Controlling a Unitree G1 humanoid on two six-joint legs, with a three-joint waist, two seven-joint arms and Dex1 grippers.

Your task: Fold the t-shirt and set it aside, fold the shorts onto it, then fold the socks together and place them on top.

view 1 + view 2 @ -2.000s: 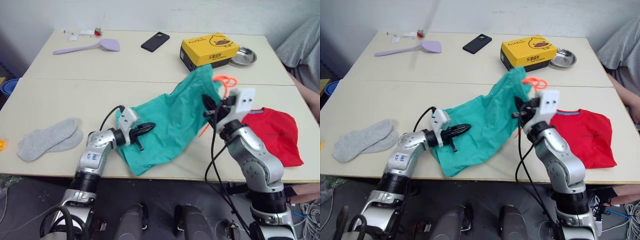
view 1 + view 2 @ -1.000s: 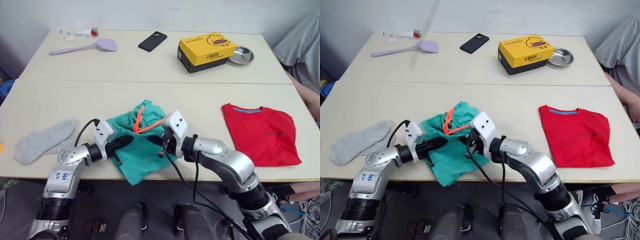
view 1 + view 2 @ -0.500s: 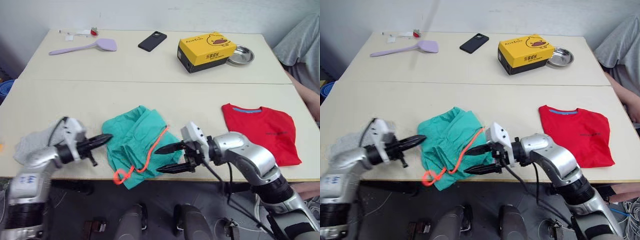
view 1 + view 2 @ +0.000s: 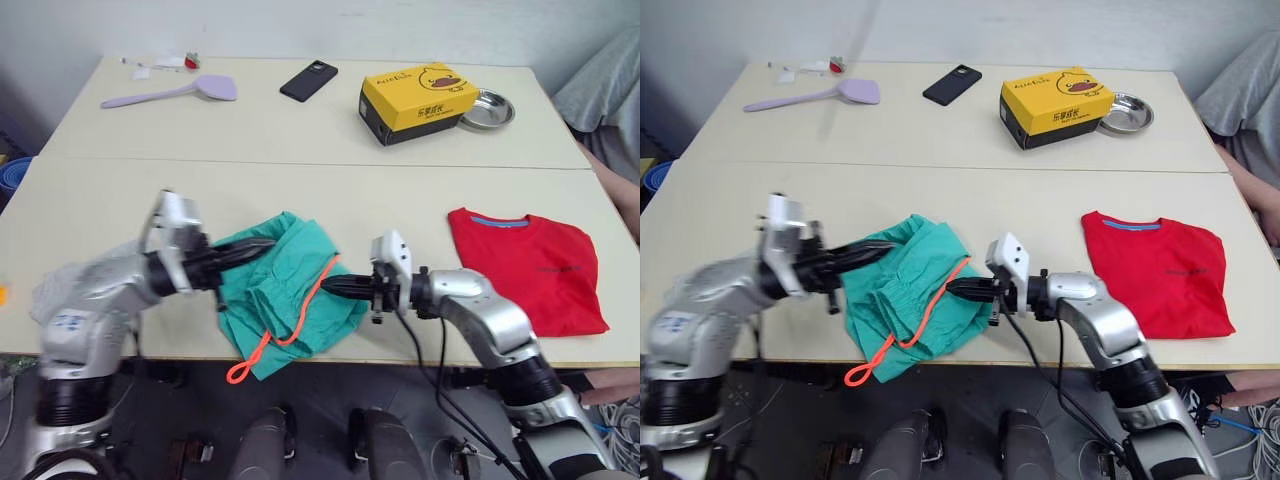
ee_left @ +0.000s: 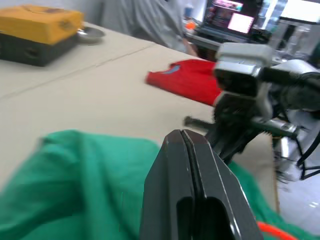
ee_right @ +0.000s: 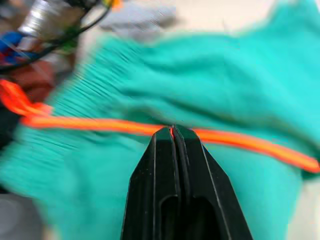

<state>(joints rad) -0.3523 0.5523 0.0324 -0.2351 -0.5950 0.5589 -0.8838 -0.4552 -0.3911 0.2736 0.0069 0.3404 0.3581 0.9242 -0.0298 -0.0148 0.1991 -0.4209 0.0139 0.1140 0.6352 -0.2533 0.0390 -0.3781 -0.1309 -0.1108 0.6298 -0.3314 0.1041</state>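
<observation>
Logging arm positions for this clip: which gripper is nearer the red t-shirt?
Right. The right gripper is at the shorts' edge facing the t-shirt; the left gripper is on their far side.

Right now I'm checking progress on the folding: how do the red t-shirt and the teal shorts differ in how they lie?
The t-shirt lies flat and smooth near the table's right edge; the shorts sit bunched and creased at the front edge, orange drawstring dangling over it. No claw is at the t-shirt, while the left claw and right claw are shut at the shorts. Both rest on the table.

matt cloth shorts [image 4: 285, 285], glossy cardboard box [image 4: 420, 90]
</observation>
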